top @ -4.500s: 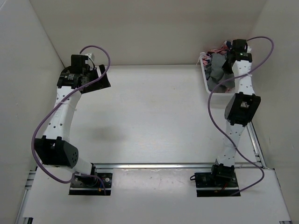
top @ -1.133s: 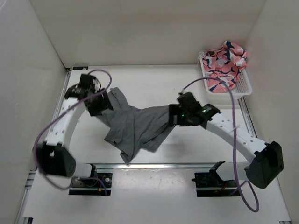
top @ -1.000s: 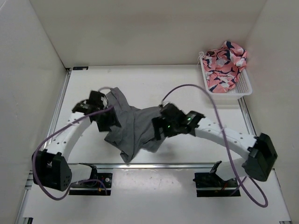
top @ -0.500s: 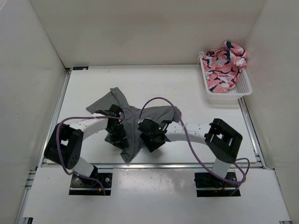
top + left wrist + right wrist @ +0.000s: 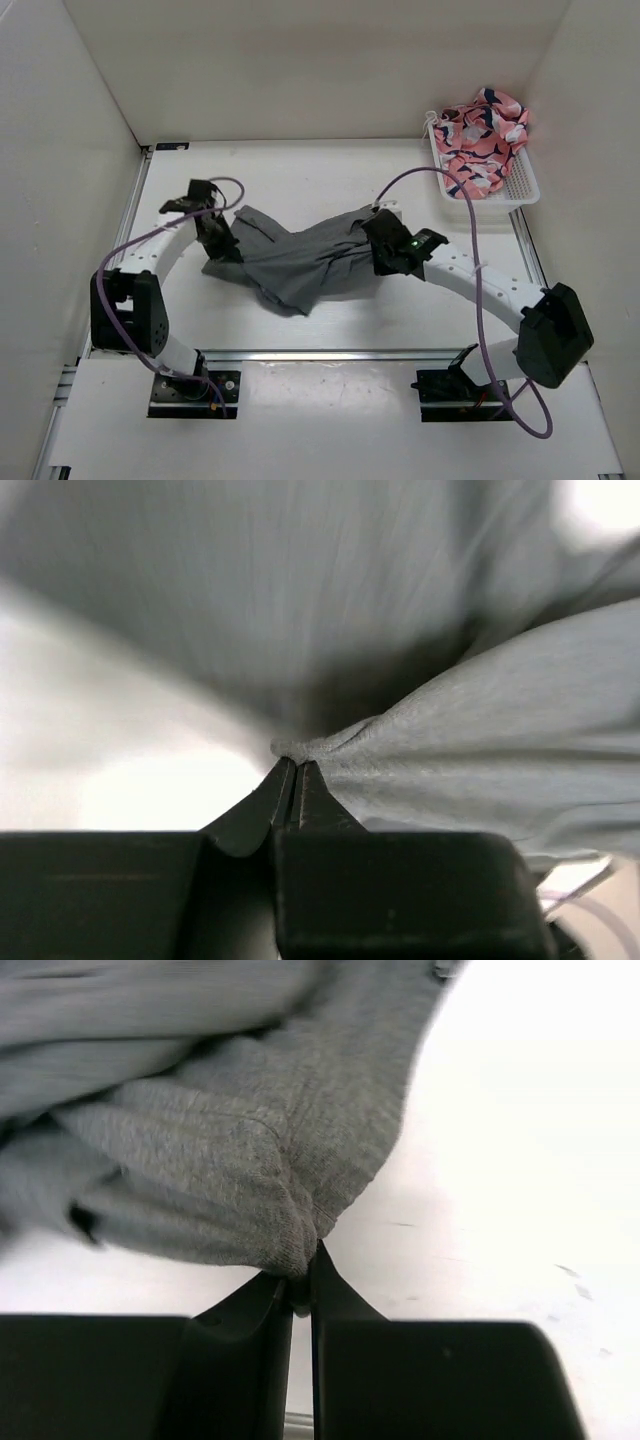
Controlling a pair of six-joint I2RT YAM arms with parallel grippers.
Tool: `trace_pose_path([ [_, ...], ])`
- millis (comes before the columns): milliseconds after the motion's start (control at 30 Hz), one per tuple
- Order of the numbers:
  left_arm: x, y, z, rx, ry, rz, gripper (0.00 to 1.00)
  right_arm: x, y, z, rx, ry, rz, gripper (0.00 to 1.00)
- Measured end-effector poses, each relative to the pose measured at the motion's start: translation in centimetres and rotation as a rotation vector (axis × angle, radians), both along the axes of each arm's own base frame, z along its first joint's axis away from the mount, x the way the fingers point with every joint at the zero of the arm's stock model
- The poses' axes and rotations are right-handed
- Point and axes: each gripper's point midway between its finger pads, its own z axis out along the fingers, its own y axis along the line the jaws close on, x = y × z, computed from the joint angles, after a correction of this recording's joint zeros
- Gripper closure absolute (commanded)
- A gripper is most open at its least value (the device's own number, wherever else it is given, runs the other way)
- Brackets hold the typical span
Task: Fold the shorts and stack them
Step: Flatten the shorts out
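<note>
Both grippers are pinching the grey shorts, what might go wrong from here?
1. The left gripper holds only a thin pinch of the grey shorts; the edge could slip out when pulled.
2. The right gripper pinches a bunched fold, perhaps several layers, so the cloth may lift crumpled rather than spread flat.

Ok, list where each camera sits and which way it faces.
Top external: above and behind the bases, facing down on the table; left arm and right arm show, grey shorts between them, pink shorts in the basket.
Left wrist: on that wrist, facing along the left gripper, shut on the grey shorts.
Right wrist: likewise, right gripper shut on the shorts' edge, table beyond.
Shared: every view shows the grey shorts.
</note>
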Motion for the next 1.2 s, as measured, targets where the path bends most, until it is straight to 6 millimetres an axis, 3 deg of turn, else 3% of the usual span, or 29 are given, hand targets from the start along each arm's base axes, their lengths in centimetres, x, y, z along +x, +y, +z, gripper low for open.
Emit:
trace_pose_path([
  [67, 2.7, 1.2, 2.3, 0.009, -0.071, 0.028, 0.90, 0.9, -1.8, 0.4, -0.028, -0.011, -0.056, 0.55],
  [100, 4.3, 1.7, 3.5, 0.012, -0.105, 0.039, 0.90, 1.5, -2.5, 0.3, -0.045, -0.007, -0.088, 0.42],
  [167, 7.7, 2.7, 5.2, 0.027, -0.150, 0.051, 0.75, 3.1, -3.9, -0.2, -0.097, 0.006, -0.147, 0.09],
  [267, 12.6, 3.4, 5.9, 0.053, -0.175, 0.043, 0.45, 5.4, -5.9, -1.3, -0.167, 0.033, -0.242, 0.03],
  [300, 13.4, 3.5, 5.6, 0.058, -0.168, 0.041, 0.13, 5.6, -6.6, -1.5, -0.175, 0.041, -0.265, 0.03],
  [367, 14.0, 3.7, 4.7, 0.081, -0.146, 0.030, 0.00, 5.6, -7.8, -1.4, -0.174, 0.056, -0.308, 0.03],
  [400, 13.3, 3.8, 4.4, 0.096, -0.121, 0.021, 0.00, 5.4, -8.4, -1.2, -0.149, 0.059, -0.331, 0.03],
  [433, 12.7, 3.7, 4.4, 0.106, -0.107, 0.013, 0.00, 5.0, -8.9, -0.7, -0.117, 0.057, -0.347, 0.03],
  [533, 10.3, 2.8, 5.4, 0.120, -0.120, -0.026, 0.18, 3.4, -9.1, 1.1, 0.033, 0.033, -0.365, 0.05],
  [600, 6.8, 1.8, 5.9, 0.102, -0.123, -0.055, 0.24, 1.6, -8.4, 2.5, 0.160, 0.017, -0.356, 0.06],
  [733, 0.2, -0.4, 4.5, 0.012, -0.091, -0.101, 0.00, -0.6, -5.4, 3.7, 0.387, 0.064, -0.312, 0.01],
  [767, -0.7, -0.7, 3.6, -0.001, -0.062, -0.104, 0.00, -0.9, -4.6, 3.4, 0.427, 0.093, -0.307, 0.01],
  [833, -1.5, -1.4, 1.6, -0.016, 0.005, -0.109, 0.00, -1.4, -3.3, 2.5, 0.482, 0.163, -0.306, 0.01],
  [933, -0.8, -2.5, -1.3, -0.010, 0.067, -0.127, 0.00, -1.6, -2.1, 0.8, 0.514, 0.276, -0.333, 0.01],
  [1033, 0.0, -3.4, -3.2, -0.002, 0.106, -0.143, 0.29, -1.6, -1.9, -0.9, 0.561, 0.362, -0.399, 0.01],
  [1100, 0.7, -4.0, -4.1, 0.001, 0.120, -0.152, 0.65, -2.4, -2.4, -2.4, 0.602, 0.421, -0.466, 0.01],
  [1133, 1.0, -4.2, -4.4, 0.001, 0.118, -0.155, 0.89, -2.8, -2.7, -3.1, 0.619, 0.450, -0.501, 0.02],
  [1200, 1.3, -4.3, -4.7, 0.005, 0.117, -0.161, 0.90, -3.9, -3.1, -4.5, 0.649, 0.512, -0.569, 0.05],
])
